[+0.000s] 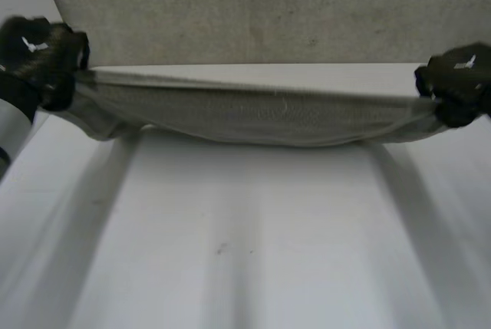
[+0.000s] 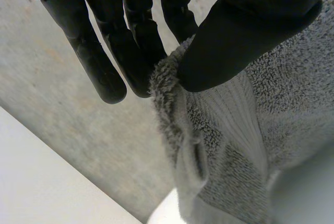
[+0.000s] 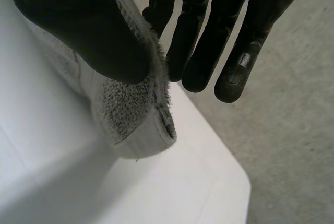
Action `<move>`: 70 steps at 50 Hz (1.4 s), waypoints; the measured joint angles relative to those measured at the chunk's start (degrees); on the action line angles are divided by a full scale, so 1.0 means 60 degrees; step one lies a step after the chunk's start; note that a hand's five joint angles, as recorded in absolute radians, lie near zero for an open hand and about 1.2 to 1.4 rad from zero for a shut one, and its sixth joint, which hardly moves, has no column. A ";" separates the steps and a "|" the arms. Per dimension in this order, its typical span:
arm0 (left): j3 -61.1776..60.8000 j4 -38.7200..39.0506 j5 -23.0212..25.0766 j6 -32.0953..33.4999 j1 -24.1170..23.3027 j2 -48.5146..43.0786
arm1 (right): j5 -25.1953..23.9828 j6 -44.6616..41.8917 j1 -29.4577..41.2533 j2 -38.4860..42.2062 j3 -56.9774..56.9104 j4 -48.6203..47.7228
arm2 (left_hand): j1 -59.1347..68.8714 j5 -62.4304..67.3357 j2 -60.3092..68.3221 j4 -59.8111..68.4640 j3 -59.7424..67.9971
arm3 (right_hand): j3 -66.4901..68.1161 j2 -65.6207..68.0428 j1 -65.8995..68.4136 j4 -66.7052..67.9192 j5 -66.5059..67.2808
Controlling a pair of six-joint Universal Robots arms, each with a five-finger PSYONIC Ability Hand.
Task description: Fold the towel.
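Note:
A grey terry towel [image 1: 261,114] hangs stretched between my two hands above the far part of the white table [image 1: 245,237], sagging in the middle. My left hand [image 1: 46,53] is shut on the towel's left end. Its wrist view shows the thumb [image 2: 245,31] pinching the towel [image 2: 245,145] against the fingers [image 2: 130,41]. My right hand [image 1: 459,83] is shut on the right end. There the thumb [image 3: 94,31] presses the towel's corner [image 3: 135,119] against the fingers [image 3: 209,36].
Grey concrete floor [image 1: 268,7] lies beyond the table's far edge. The table's rounded corner [image 3: 235,177] shows under my right hand.

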 measured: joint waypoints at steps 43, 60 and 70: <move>0.4965 0.3819 0.0210 0.0848 -0.0536 -0.4798 | 0.2659 0.0437 0.1973 0.3156 -0.4987 -0.5341 | 0.0167 0.0034 0.0003 0.0003 0.0002 | 0.0001 0.0008 0.0001 0.0001 0.0024; 0.3483 0.3687 0.0435 -0.0753 -0.0079 -0.4008 | 0.1846 0.0854 0.1987 0.2465 -0.2948 -0.4609 | 0.0174 0.0053 0.0005 0.0005 0.0002 | 0.0001 0.0008 0.0045 0.0002 0.0039; 0.1654 0.3364 0.1350 0.0093 -0.0049 -0.5256 | 0.1765 0.0004 0.2017 0.3974 -0.1031 -0.3805 | 0.0168 0.0053 0.0005 0.0005 0.0002 | 0.0046 0.0008 0.0045 0.0002 0.0041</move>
